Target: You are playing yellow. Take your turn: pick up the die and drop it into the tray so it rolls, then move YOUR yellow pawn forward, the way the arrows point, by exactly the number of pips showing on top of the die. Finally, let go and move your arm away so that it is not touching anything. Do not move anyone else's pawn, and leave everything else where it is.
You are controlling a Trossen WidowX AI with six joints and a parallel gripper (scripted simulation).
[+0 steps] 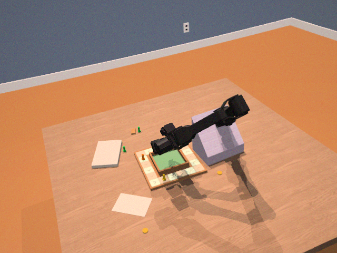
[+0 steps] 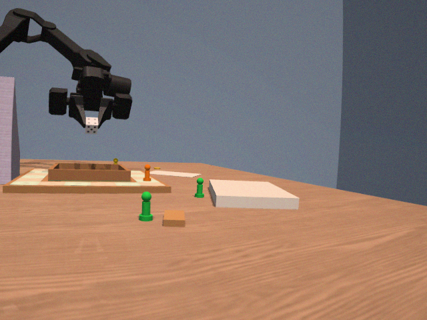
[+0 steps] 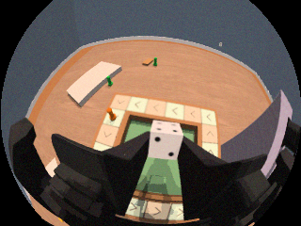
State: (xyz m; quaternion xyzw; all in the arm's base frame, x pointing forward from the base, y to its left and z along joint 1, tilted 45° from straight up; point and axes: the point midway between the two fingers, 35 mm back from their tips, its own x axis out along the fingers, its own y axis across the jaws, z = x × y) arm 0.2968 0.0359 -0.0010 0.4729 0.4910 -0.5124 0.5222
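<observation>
The table looks like matt wood with a wavy, streaked grain. The board's frame and the tray look like smooth brown wood; the tray's floor is flat green, like felt. The arm and its hand look like matt black plastic, faintly shiny on the rounded housings. The die is smooth, matt white with dark pips. The green pawns look like glossy plastic. The white slab and the sheet look matt, like paper. The lilac block shows fine ribbing.
</observation>
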